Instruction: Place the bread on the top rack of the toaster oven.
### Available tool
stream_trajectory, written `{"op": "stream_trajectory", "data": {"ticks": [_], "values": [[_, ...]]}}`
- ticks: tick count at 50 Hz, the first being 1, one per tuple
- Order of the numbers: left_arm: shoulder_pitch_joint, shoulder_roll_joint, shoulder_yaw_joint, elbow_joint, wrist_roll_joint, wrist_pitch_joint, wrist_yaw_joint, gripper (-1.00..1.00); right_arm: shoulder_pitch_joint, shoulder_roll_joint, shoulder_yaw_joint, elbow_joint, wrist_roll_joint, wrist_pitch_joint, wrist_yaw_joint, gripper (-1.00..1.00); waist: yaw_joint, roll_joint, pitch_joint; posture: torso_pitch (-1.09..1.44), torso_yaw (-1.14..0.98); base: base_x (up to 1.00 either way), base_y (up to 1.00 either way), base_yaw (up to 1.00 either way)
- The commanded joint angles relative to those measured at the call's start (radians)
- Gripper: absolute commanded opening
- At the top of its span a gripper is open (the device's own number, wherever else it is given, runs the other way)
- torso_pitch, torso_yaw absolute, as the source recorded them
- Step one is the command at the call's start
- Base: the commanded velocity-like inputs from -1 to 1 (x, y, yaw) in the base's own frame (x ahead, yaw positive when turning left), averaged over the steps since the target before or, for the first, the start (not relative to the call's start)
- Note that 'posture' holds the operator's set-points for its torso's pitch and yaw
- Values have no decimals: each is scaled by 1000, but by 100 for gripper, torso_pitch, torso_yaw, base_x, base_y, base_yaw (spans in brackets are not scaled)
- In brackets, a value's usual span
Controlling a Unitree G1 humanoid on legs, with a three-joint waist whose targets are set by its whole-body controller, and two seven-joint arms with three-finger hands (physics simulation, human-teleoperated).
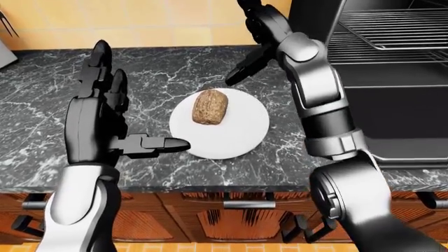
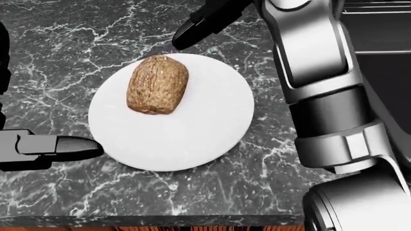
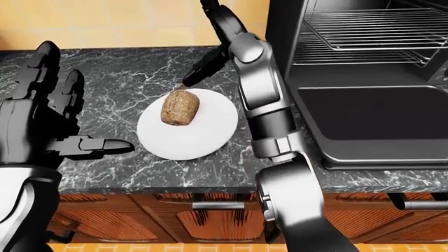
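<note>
- We are seeing the bread (image 2: 157, 84) lying on the far-left part of the white plate (image 2: 192, 139), which is sitting on the dark marble counter (image 1: 161, 68).
- The loaf's long axis is running near to far, leaning a little to the right at its far end in the head view.
- Our right hand (image 1: 256, 37) is hanging above the counter just past the plate's far edge, its fingers spread open and gripping nothing; one dark fingertip (image 2: 183, 36) is pointing down toward the loaf's far end without touching it.
- Our left hand (image 1: 105, 115) is standing upright to the left of the plate, fingers open and empty, with the thumb (image 2: 67, 147) reaching toward the plate's left rim; whether it touches the rim we cannot tell.
- The toaster oven (image 3: 364, 79) is standing open at the right, its top rack (image 3: 357, 26) bare and its door (image 3: 378, 126) lying flat on the counter.
</note>
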State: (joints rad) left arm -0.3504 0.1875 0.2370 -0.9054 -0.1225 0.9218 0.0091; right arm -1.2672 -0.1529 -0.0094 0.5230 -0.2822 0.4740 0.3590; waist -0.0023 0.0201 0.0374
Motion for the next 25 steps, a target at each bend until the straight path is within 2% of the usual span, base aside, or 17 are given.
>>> {"op": "stream_trajectory", "data": {"ticks": [1,2,4,9,15,25], "values": [[-25,13,11,-29,-8,-18,8,100,-50,-12,-1,24,-24,-60,7,100,1,4,-25,0,3,0,0,0],[-28,15,13,-31,-11,-12,12,100,-66,-22,14,62,-51,-81,24,100,3,4,-25,0,3,0,0,0],[-27,20,8,-33,-11,-12,16,100,-90,-22,-6,112,-54,-97,20,100,6,4,-27,0,4,0,0,0],[-39,29,11,-34,-17,-5,20,100,-104,-25,19,178,-123,-119,83,100,18,4,-26,0,7,0,0,0],[-45,37,-1,-35,-8,-5,20,100,-155,-21,18,288,-178,-153,133,100,25,5,-25,0,7,0,0,0],[-35,29,6,-34,-5,-16,14,100,-154,-4,27,267,-256,-130,263,100,31,2,-20,0,7,0,0,0]]}}
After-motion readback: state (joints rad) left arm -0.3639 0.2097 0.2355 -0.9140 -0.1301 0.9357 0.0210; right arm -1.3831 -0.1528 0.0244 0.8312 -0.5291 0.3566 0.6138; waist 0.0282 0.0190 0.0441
